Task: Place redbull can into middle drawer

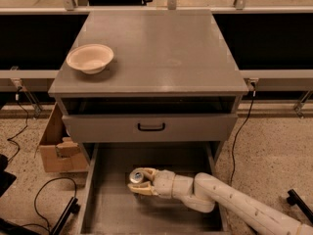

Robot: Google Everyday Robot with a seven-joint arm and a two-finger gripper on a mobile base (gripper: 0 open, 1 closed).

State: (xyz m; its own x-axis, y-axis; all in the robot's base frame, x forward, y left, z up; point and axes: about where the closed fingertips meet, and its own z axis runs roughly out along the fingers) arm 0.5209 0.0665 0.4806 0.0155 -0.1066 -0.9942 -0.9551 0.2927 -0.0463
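The redbull can (136, 176) shows its shiny silver top and stands upright inside the pulled-out middle drawer (112, 204), left of the drawer's centre. My gripper (141, 182) reaches in from the lower right on a cream-coloured arm and is shut on the can, one finger behind it and one in front. The can's body is mostly hidden by the fingers. I cannot tell whether the can rests on the drawer floor.
A cream-white bowl (90, 58) sits on the cabinet top at the left. A closed drawer front with a black handle (151, 127) is above the open drawer. A cardboard box (57, 148) and cables lie on the floor to the left.
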